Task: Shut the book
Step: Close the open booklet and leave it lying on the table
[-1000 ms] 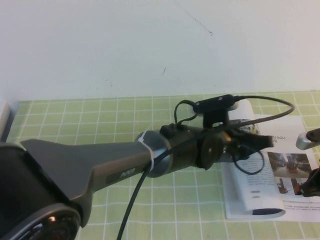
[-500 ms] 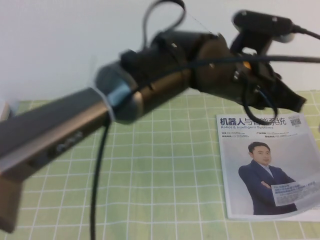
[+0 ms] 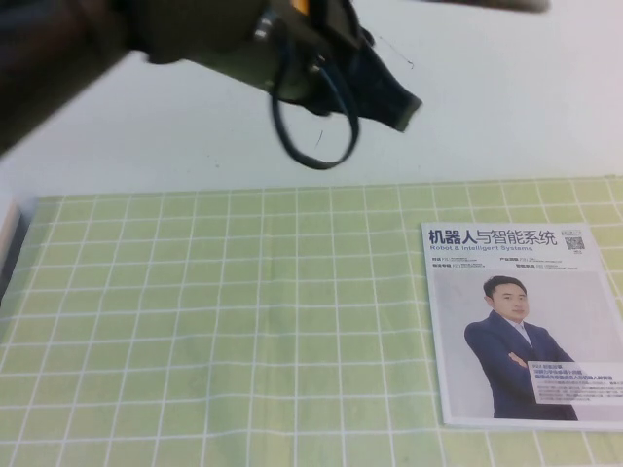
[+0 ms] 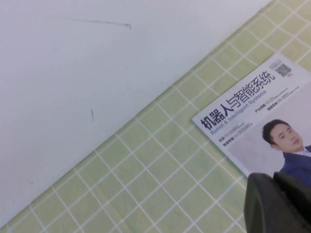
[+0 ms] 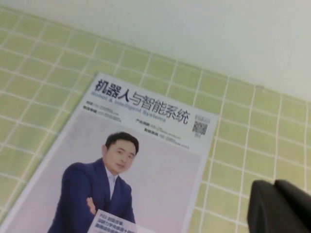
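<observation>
The book [image 3: 521, 326] lies closed and flat at the right of the green checked mat [image 3: 224, 321], front cover up, showing a man in a dark suit. My left gripper [image 3: 397, 105] hangs high above the mat, up and to the left of the book, fingers together and holding nothing. The left wrist view looks down past the shut left gripper [image 4: 278, 201] at the book [image 4: 257, 116]. My right gripper [image 5: 281, 204] is outside the high view. In its own wrist view it is shut and empty, hovering off the corner of the book [image 5: 131, 165] that carries the QR code.
A white wall [image 3: 487, 146] rises right behind the mat's far edge. A pale and dark object [image 3: 8, 243] shows at the left border. The book's right side runs close to the picture's right edge.
The left arm has risen from low over the open book to high above the mat, drawing back leftward. The book now lies closed. The right gripper has left the high view.
</observation>
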